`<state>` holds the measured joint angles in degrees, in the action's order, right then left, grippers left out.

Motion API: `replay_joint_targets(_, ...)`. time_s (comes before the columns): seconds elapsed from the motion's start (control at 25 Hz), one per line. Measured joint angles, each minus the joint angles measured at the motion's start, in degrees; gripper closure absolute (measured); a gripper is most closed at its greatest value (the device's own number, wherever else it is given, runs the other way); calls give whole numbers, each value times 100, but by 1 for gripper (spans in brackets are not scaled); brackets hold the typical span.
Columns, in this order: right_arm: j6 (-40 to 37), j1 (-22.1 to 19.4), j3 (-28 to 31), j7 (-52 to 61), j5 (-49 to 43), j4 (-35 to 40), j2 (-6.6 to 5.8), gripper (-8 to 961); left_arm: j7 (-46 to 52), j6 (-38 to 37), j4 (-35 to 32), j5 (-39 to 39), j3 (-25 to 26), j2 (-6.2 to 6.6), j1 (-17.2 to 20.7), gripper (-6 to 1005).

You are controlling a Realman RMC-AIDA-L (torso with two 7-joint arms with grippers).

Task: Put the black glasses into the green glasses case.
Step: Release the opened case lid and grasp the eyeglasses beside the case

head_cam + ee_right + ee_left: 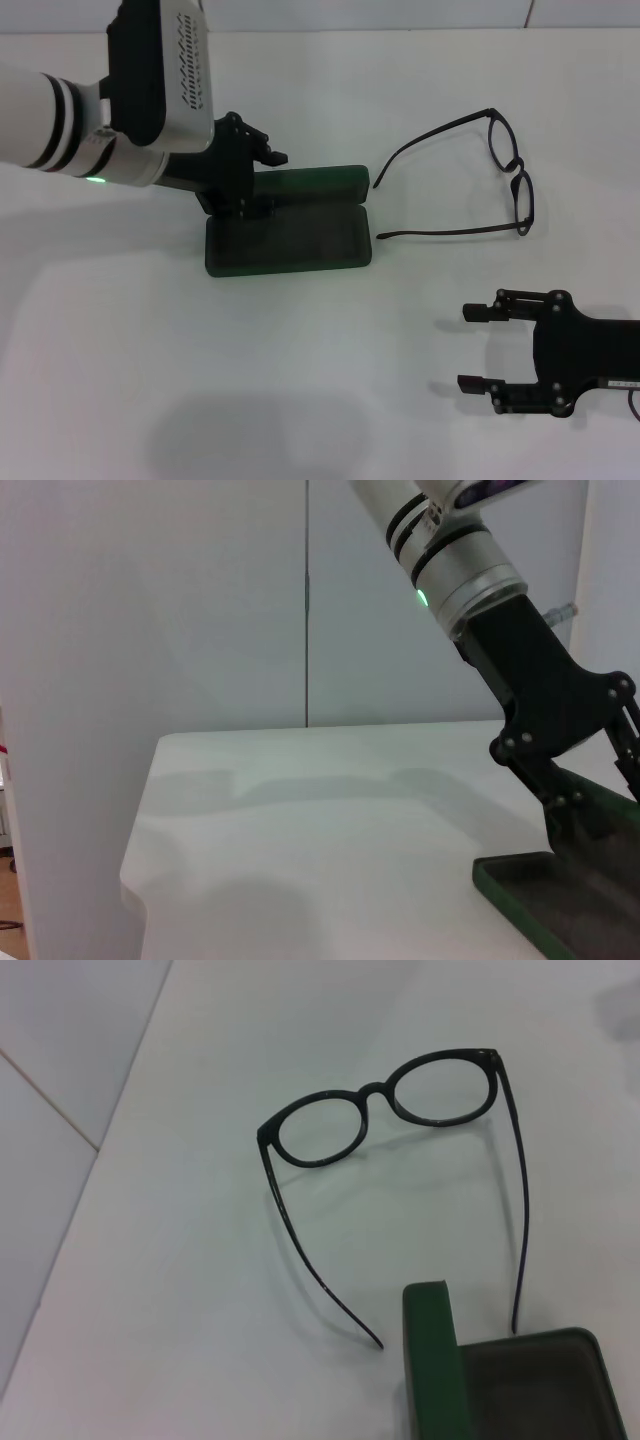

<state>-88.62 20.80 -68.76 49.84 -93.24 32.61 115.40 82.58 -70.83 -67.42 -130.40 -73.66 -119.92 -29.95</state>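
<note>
Largest first: white table [300, 380], bare but for the task's things. On it, left of centre, green glasses case [288, 238] lying open, base flat with dark lining up, lid [305, 182] standing up along the far side. Looks a rigid shell, light enough to skid or tip if pushed sideways, so probably wants steadying while loaded. Left gripper [250, 205] down at the case's left end, right at the hinge line between lid and base; looks to touch or pinch the shell there, but finger spread and real contact hidden behind its own body, so cannot tell. Right gripper [478, 347] low at the near right, well apart from everything, fingers spread wide, nothing between them. Black glasses [505, 180] resting on the table to the right of the case, temples unfolded, tips pointing toward the case, one tip just beside its right end; lenses at the far end. Judged light, thin, springy in the temples, scratch-prone and slick on the lenses, apt to slide on the smooth top. Best taken at the bridge or across the front frame rim, not on a lens or out along a temple. No brand, label or lettering readable anywhere, neither on lid nor frame.
</note>
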Motion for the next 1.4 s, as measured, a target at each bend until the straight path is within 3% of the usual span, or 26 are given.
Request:
replay_joint_targets(0.24, 4, -7, 14, 0, -2, 0, 0, 248, 279, -114, -406, 609, 106, 24, 273, 519)
replay_joint_targets(0.4, -6, -15, 78, 55, 27, -11, 0, 248, 623, -642, -422, 2016, 866, 34, 602, 415)
replay_joint_targets(0.48, -23, -2, 174, 176, 33, -11, -1, 248, 713, -962, -68, 2747, 1250, 45, 699, 383)
replay_joint_targets(0.6, -31, 21, 243, 287, 42, -11, -6, 248, 582, -1684, 1150, 3884, 2047, 154, 737, 335)
replay_joint_targets(0.72, -24, 35, 252, 341, 47, 22, -7, 248, 44, -2311, 2686, 4527, 2816, 427, 739, 319)
replay_joint_targets(0.84, -20, 38, 291, 493, 127, 61, -13, 248, -640, -2359, 3488, 4444, 3147, 656, 918, 318)
replay_joint_targets(0.92, -65, 43, 448, 682, 180, 66, -27, 248, -1011, -2248, 3621, 4335, 3196, 700, 1174, 318)
replay_joint_targets(1.0, -106, 56, 777, 917, 187, 106, -31, 248, -1298, -2148, 3543, 4227, 3208, 681, 1499, 317)
replay_joint_targets(1.16, -53, 35, 1341, 1644, 174, 486, -48, 248, -2108, -2148, 3397, 3846, 3203, 508, 1979, 312)
replay_joint_targets(1.28, 111, 103, 1456, 2771, 112, 988, -230, 247, -2437, -2174, 3398, 3552, 3186, 404, 2093, 305)
replay_joint_targets(1.4, 213, 475, 1498, 4142, -208, 1371, -551, 247, -2533, -2226, 3400, 3185, 3163, 356, 2151, 280)
